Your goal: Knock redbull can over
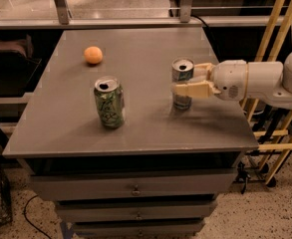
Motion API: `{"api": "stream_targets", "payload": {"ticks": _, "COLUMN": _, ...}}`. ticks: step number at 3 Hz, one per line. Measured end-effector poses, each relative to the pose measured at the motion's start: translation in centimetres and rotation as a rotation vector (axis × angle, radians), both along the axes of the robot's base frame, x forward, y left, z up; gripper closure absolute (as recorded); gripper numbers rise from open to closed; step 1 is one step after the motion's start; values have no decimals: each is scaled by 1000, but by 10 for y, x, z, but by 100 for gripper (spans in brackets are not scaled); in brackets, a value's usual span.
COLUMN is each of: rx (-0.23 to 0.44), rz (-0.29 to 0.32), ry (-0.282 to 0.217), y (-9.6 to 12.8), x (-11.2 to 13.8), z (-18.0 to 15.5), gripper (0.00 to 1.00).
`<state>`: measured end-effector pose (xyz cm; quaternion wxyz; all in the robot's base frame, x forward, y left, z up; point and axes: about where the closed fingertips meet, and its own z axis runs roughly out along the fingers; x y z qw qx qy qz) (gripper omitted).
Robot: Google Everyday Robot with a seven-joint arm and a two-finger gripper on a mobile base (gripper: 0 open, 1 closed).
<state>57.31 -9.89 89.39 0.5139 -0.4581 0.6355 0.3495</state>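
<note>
The redbull can point(182, 69), slim and blue-and-silver with an open silver top, stands upright on the right part of the grey table point(140, 44). My gripper point(185, 79) reaches in from the right at mid-can height. It is open, with the can between its fingers. The near cream finger point(193, 89) crosses the can's front, and the far finger point(204, 69) lies behind its right side. I cannot tell whether either finger touches the can.
A wider green patterned can point(108, 102) stands upright left of centre. An orange ball point(93, 55) lies further back on the left. Yellow wooden poles point(274, 31) lean just past the table's right edge. Drawers point(135, 189) sit under the tabletop.
</note>
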Motion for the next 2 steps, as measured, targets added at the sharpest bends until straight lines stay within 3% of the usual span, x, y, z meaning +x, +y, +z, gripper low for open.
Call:
{"api": "stream_targets", "payload": {"ticks": 1, "rx": -61, "rz": 40, "ry": -58, "y": -1, "x": 6, "z": 15, "gripper": 88}}
{"api": "stream_targets", "payload": {"ticks": 2, "rx": -215, "rz": 102, "ry": -142, "y": -10, "x": 17, "z": 35, "gripper": 100}}
